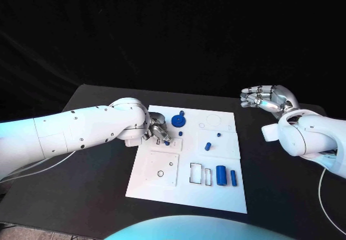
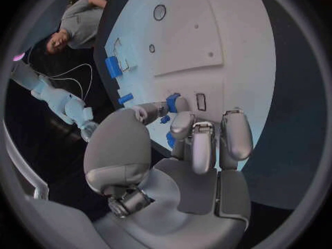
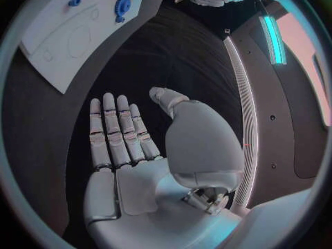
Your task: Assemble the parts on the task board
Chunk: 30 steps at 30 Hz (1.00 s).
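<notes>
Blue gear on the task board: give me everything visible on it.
The blue gear is a round, flat disc with a toothed rim and a raised hub at its centre, matte and plastic-looking. It lies flat on the white task board in its far part, near the middle of its width. The left hand works at a small blue part just beside it; whether any finger touches the gear cannot be told. The right wrist view shows it too, sitting on the board with small blue parts near it.

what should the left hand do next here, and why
Probably a small downward press. The left hand has its fingertips closed around a small blue part at the white task board, near a rectangular slot. The right hand hovers open, off the board, holding nothing.
</notes>
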### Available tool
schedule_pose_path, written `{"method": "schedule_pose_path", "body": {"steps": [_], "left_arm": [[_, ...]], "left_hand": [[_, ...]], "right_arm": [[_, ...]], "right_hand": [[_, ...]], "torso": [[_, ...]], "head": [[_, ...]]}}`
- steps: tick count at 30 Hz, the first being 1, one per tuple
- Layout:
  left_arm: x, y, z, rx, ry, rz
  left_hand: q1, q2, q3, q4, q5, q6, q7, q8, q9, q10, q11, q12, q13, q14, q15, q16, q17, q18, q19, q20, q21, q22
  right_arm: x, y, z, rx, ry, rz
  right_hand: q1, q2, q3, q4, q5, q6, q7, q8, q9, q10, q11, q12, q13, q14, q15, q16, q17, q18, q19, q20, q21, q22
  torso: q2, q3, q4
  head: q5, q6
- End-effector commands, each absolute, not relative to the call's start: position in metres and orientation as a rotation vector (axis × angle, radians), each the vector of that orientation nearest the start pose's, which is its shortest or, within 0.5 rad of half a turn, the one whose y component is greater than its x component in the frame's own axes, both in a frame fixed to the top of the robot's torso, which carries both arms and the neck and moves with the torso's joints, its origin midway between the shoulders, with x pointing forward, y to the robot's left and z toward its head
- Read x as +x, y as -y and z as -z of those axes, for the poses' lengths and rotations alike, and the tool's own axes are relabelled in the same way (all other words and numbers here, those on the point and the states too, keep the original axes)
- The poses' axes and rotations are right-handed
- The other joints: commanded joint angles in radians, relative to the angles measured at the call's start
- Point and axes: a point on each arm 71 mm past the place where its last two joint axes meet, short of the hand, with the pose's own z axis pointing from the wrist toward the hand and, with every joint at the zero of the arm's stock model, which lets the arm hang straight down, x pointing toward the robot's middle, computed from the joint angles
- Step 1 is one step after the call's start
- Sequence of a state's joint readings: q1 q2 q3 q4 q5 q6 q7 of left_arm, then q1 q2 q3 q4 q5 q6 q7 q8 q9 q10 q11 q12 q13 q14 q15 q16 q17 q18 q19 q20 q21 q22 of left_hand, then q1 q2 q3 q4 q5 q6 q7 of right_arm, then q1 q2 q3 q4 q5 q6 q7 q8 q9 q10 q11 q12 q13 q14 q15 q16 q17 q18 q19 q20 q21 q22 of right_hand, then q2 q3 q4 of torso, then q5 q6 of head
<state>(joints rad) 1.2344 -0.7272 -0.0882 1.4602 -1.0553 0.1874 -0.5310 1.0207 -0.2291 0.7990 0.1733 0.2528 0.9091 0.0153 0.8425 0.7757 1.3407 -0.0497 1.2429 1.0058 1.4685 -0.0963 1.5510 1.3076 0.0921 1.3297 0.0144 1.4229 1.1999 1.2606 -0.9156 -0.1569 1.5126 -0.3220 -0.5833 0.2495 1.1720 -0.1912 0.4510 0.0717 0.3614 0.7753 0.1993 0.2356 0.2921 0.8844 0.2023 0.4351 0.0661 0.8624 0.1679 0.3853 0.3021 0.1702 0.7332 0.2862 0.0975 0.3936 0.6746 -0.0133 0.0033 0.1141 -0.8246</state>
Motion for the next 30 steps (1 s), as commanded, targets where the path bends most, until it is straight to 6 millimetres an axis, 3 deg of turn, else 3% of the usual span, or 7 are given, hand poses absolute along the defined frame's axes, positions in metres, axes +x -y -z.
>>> {"method": "schedule_pose_path", "body": {"steps": [1, 5, 7, 11, 13, 19, 30], "left_arm": [[0.4789, -0.1743, 0.2351, -0.074, -2.423, 0.427], [0.4791, -0.1746, 0.2351, -0.075, -2.422, 0.427], [0.479, -0.1745, 0.235, -0.077, -2.42, 0.428], [0.4791, -0.1755, 0.2344, -0.084, -2.411, 0.431], [0.4793, -0.1761, 0.2341, -0.087, -2.408, 0.432], [0.4797, -0.178, 0.2334, -0.096, -2.4, 0.43], [0.4825, -0.1829, 0.2293, -0.122, -2.375, 0.429]], "left_hand": [[-0.007, -0.005, 0.023, -0.031, 0.0, 0.008, -0.005, -0.003, 0.001, 0.005, -0.005, 0.004, 0.002, 0.092, -0.007, 0.004, 0.225, -0.015, 0.008, -0.001, 0.003, 0.002], [-0.013, -0.01, -0.002, -0.013, 0.0, 0.012, -0.007, -0.004, 0.001, 0.005, -0.006, 0.005, 0.002, 0.092, -0.008, 0.004, 0.225, -0.015, 0.009, -0.002, 0.003, 0.002], [-0.02, -0.013, -0.044, 0.015, -0.001, 0.017, -0.008, -0.006, 0.001, 0.005, -0.007, 0.005, 0.003, 0.092, -0.009, 0.004, 0.225, -0.015, 0.01, -0.003, 0.001, 0.002], [-0.016, -0.014, -0.195, 0.097, 0.001, 0.023, -0.007, -0.015, -0.001, 0.001, -0.007, 0.006, 0.003, 0.092, -0.009, 0.004, 0.224, -0.015, 0.011, -0.004, -0.002, 0.002], [-0.019, -0.012, -0.233, 0.116, 0.002, 0.026, -0.006, -0.017, -0.002, 0.001, -0.005, 0.007, 0.004, 0.092, -0.009, 0.004, 0.225, -0.015, 0.011, -0.004, -0.002, 0.002], [-0.027, 0.013, -0.315, 0.121, 0.007, 0.027, -0.006, -0.026, -0.006, 0.001, -0.005, 0.007, 0.005, 0.093, -0.008, 0.005, 0.226, -0.015, 0.013, -0.003, -0.003, 0.003], [-0.025, 0.029, -0.32, 0.12, 0.01, 0.027, -0.007, -0.029, -0.007, 0.0, -0.006, 0.006, 0.003, 0.092, -0.008, 0.004, 0.224, -0.016, 0.014, -0.003, -0.003, 0.004]], "right_arm": [[0.4878, 0.2611, 0.1902, 0.874, -1.465, -1.065], [0.4878, 0.2613, 0.1901, 0.873, -1.466, -1.065], [0.4878, 0.2613, 0.1901, 0.872, -1.466, -1.064], [0.488, 0.2609, 0.19, 0.86, -1.467, -1.057], [0.488, 0.2605, 0.19, 0.856, -1.468, -1.055], [0.4882, 0.2604, 0.1897, 0.846, -1.467, -1.046], [0.4886, 0.2601, 0.1899, 0.84, -1.467, -1.042]], "right_hand": [[-0.01, 0.004, -0.009, 0.001, -0.001, -0.008, 0.069, -0.006, 0.001, -0.007, 0.002, 0.007, 0.001, -0.009, 0.001, 0.002, -0.001, 0.007, -0.008, -0.001, -0.006, -0.002], [-0.011, 0.004, -0.014, 0.002, -0.005, -0.008, 0.069, -0.006, 0.001, -0.009, 0.003, 0.009, 0.001, -0.01, 0.001, 0.003, -0.002, 0.006, -0.012, -0.001, -0.009, -0.004], [-0.012, 0.005, -0.017, 0.003, -0.008, -0.009, 0.069, -0.005, 0.001, -0.01, 0.003, 0.01, 0.001, -0.011, 0.002, 0.003, -0.002, 0.006, -0.014, -0.001, -0.011, -0.006], [-0.023, 0.005, -0.033, 0.013, -0.011, -0.011, 0.07, -0.005, 0.001, -0.014, 0.004, 0.015, 0.001, -0.014, 0.003, 0.006, -0.004, 0.006, -0.019, 0.0, -0.016, -0.01], [-0.027, 0.004, -0.041, 0.017, -0.01, -0.012, 0.071, -0.005, 0.001, -0.017, 0.005, 0.017, 0.001, -0.016, 0.004, 0.007, -0.005, 0.006, -0.023, 0.001, -0.02, -0.012], [-0.055, 0.007, -0.084, 0.046, 0.004, -0.02, 0.075, -0.005, 0.002, -0.032, 0.009, 0.025, 0.001, -0.034, 0.008, 0.005, -0.013, 0.003, -0.036, 0.002, -0.026, -0.021], [-0.064, 0.01, -0.106, 0.061, 0.005, -0.022, 0.076, -0.004, 0.003, -0.039, 0.011, 0.03, 0.001, -0.047, 0.011, 0.002, -0.02, 0.001, -0.038, 0.003, -0.026, -0.024]], "torso": [[-0.001, 0.0003, -0.0001], [-0.001, 0.0001, -0.0003], [-0.001, -0.0001, -0.0003], [0.0, 0.0, -0.0004], [-0.001, 0.0009, 0.0], [0.0, -0.0006, -0.0009], [-0.003, 0.0004, 0.0023]], "head": [[0.0, 0.0], [-0.001, 0.001], [-0.001, 0.002], [0.0, 0.006], [0.001, 0.006], [0.004, 0.008], [0.004, 0.016]]}}
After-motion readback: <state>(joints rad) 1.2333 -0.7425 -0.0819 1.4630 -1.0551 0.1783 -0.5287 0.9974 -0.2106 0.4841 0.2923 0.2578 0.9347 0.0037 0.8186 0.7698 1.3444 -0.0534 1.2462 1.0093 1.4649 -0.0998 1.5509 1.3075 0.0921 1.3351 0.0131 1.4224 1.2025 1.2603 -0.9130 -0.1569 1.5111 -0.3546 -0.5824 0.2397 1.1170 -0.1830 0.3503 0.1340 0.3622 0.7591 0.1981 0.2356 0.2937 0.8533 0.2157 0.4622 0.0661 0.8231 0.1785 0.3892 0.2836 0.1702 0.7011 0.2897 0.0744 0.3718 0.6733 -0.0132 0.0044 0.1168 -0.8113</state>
